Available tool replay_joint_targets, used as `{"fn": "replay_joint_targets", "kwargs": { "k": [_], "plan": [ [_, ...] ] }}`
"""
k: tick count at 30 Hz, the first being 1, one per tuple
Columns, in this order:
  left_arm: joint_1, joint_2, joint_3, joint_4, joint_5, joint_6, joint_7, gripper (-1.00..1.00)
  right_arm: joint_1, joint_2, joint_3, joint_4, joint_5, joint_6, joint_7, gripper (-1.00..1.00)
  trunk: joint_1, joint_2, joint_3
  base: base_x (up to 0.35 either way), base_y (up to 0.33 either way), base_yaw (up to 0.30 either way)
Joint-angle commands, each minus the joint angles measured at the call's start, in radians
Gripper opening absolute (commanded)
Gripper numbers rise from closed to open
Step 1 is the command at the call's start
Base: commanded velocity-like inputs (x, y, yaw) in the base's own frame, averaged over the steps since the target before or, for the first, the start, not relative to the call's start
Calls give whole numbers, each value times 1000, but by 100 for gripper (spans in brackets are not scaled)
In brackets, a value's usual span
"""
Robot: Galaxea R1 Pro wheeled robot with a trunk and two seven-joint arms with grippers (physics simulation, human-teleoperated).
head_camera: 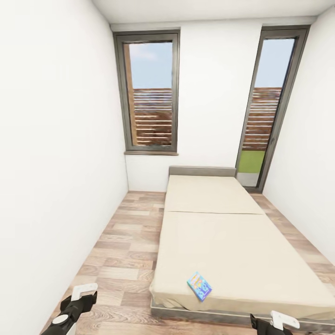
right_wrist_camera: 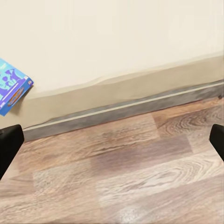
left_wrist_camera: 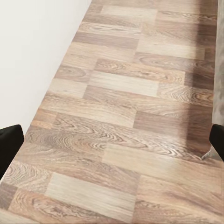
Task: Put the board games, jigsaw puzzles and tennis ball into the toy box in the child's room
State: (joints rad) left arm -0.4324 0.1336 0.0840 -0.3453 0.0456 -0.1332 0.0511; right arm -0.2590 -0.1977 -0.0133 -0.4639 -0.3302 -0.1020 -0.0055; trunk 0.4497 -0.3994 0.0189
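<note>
- A single board game (head_camera: 199, 286) lies flat on the bed (head_camera: 242, 251), near the foot edge and toward the foot corner on the robot's left; in the right wrist view the same blue box (right_wrist_camera: 12, 87) sits on the mattress just above the bed's side.
- Its long axis runs askew to the foot edge, slanting from the left-far side toward the right-near side.
- The right gripper (right_wrist_camera: 112, 142) hangs low over the wooden floor (right_wrist_camera: 121, 172) before the bed's foot, fingers spread wide, nothing between them. The game lies up and off to one side of it, well apart.
- The left gripper (left_wrist_camera: 112, 144) is also spread and empty, over floor beside the wall (left_wrist_camera: 32, 51).
- In the head view the game lies between the two arms; the right one is nearer, I judge.
- Either arm must rise above the mattress and reach forward, so the base probably has to close in first.
</note>
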Motion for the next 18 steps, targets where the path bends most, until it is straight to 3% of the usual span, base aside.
{"fn": "replay_joint_targets", "kwargs": {
  "k": [1,18],
  "plan": [
    [0,0,0,1,5,-3,1,100,0,0,1,1,-9,-4,-1,100,0,-1,0,0,-163,0],
    [0,0,-1,1,4,-2,1,100,0,2,1,1,-8,-1,-1,100,0,-1,0,-29,-266,0]
  ]
}}
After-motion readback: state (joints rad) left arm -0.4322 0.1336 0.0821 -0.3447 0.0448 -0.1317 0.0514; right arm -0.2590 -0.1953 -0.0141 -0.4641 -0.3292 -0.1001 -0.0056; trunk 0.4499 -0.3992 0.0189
